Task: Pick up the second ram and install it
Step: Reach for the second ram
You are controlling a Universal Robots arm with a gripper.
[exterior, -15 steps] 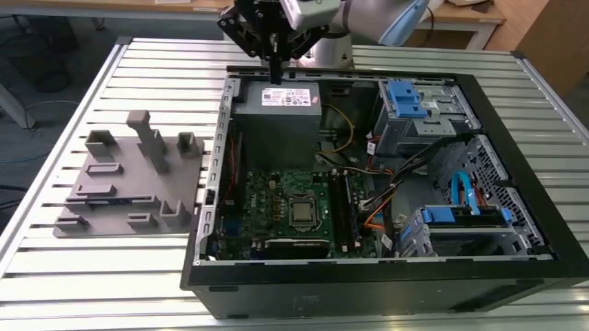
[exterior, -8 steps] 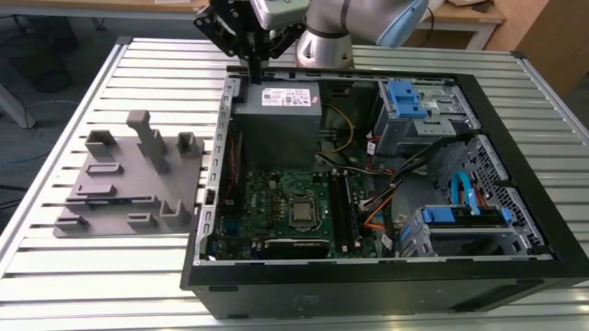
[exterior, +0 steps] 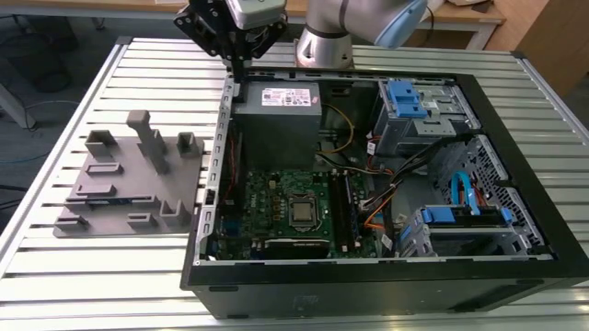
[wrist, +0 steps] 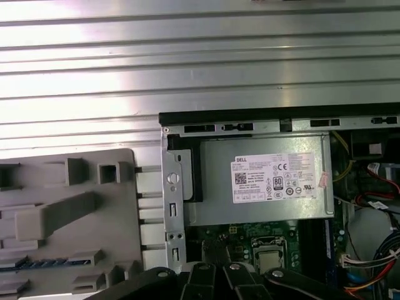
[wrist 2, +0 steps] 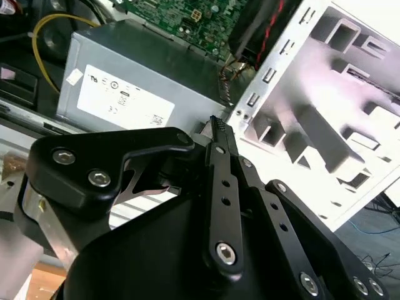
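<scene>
A lab workbench: slatted metal table (open computer case on it).

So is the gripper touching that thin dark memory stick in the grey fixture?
Apart. The exterior view shows the gripper by the black computer case, far from the thin dark memory stick.

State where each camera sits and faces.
Exterior view: off the arm, looking down on case, fixture, arm and gripper.
First wrist view: on the arm, facing down at power supply and fixture; gripper links show.
Second wrist view: on the arm, looking along the gripper at the power supply.
Both wrist views share power supply, fixture, gripper.
</scene>
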